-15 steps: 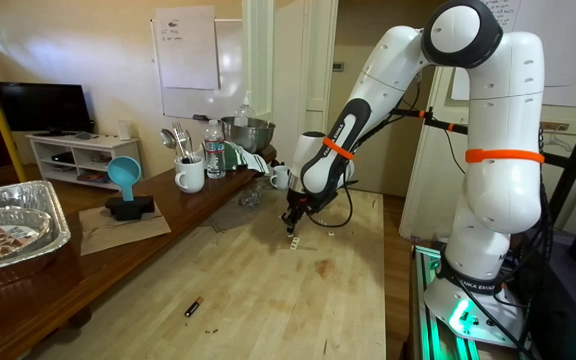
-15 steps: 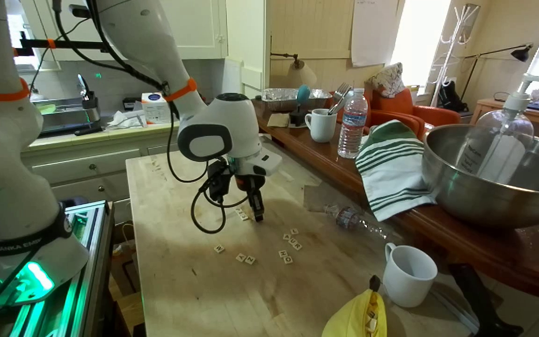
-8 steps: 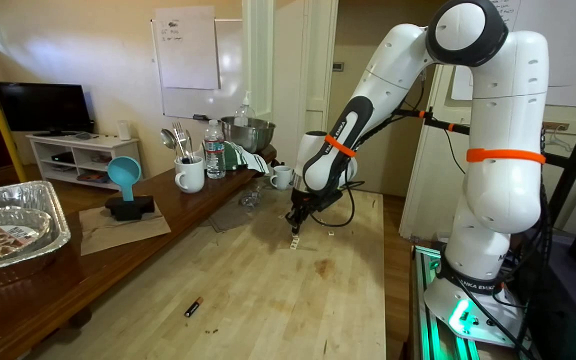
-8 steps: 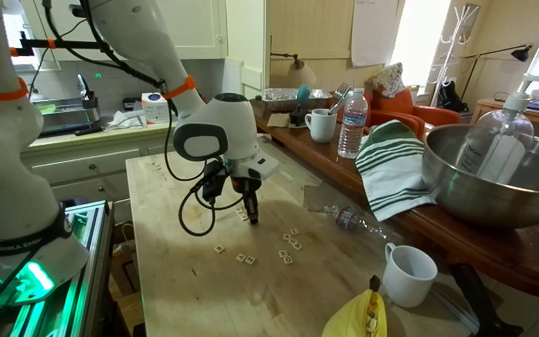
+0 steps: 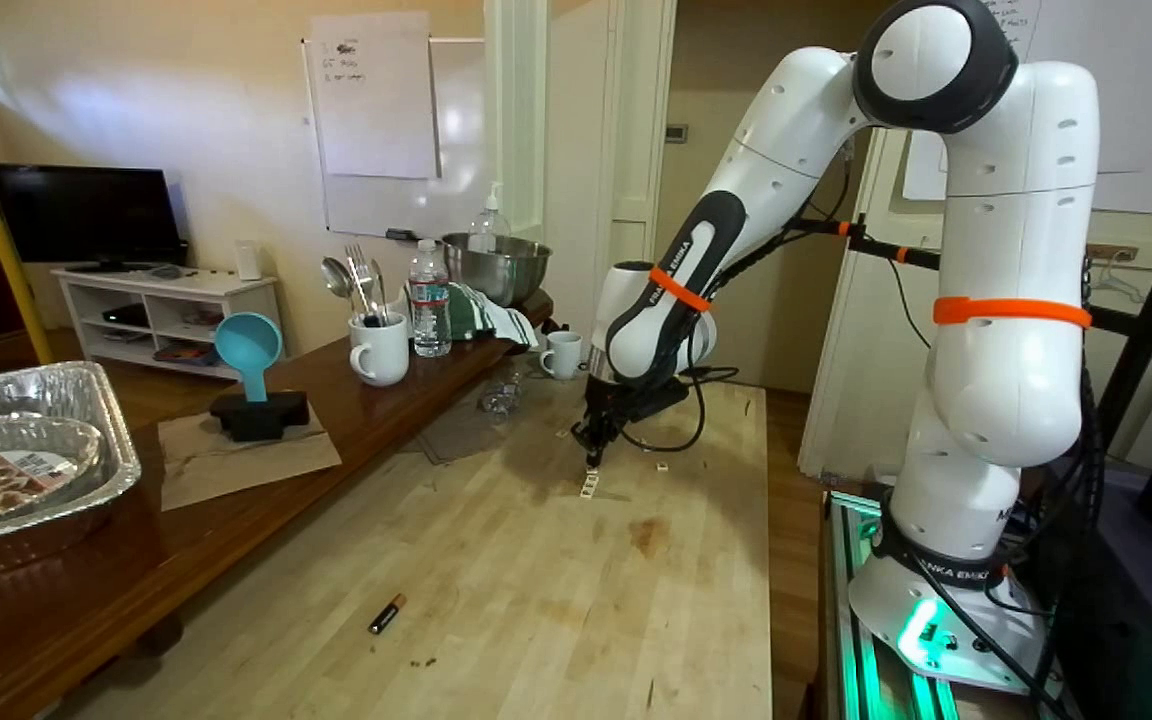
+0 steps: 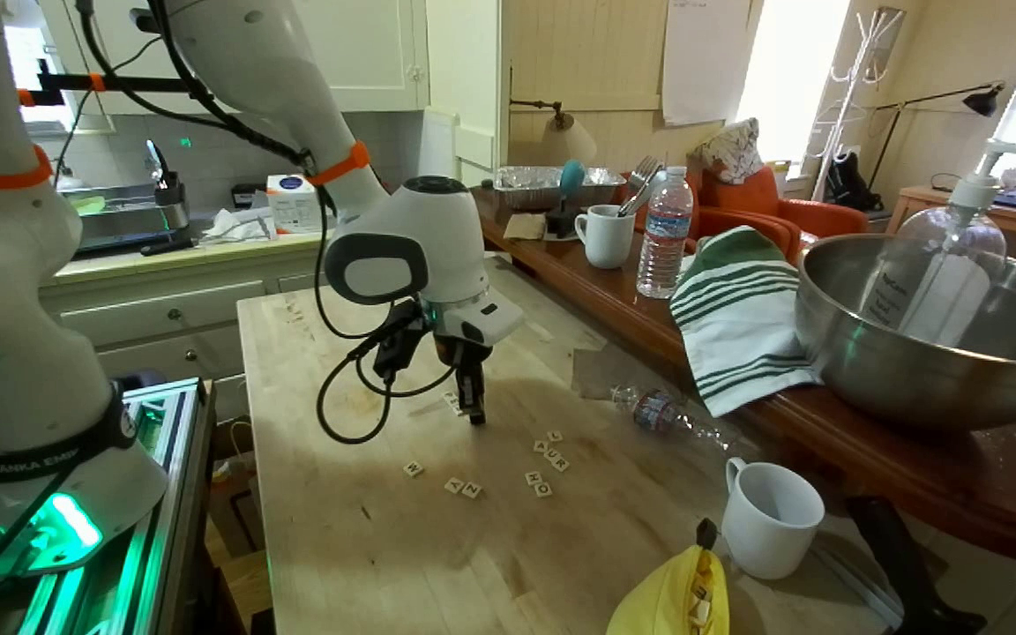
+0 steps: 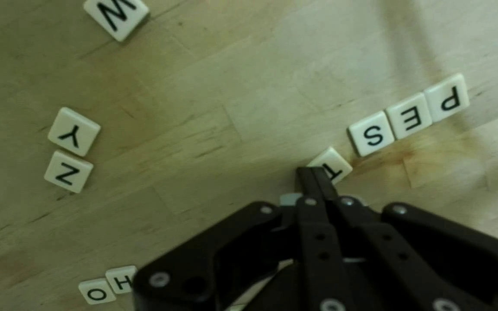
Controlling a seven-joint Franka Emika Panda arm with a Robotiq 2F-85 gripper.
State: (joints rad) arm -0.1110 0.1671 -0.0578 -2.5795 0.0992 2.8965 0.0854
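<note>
My gripper is shut, with its two fingertips pressed together and nothing seen between them. It points down at the wooden tabletop and overlaps a white letter tile marked T in the wrist view; I cannot tell if they touch. Part of that tile is hidden behind the fingers. Just beyond lie tiles S, E and P in a touching row, apart from the T. The gripper also shows low over the table in both exterior views, beside the row of tiles.
Other tiles lie around: W, Y, N, O and H. A crumpled bottle, a white mug and a yellow pouch are on the table. A battery lies nearer that camera.
My gripper has shifted slightly toward the row of tiles, mostly in the earlier half second. The wrist has turned a little, swinging its cable loop. The gripper stays low.
</note>
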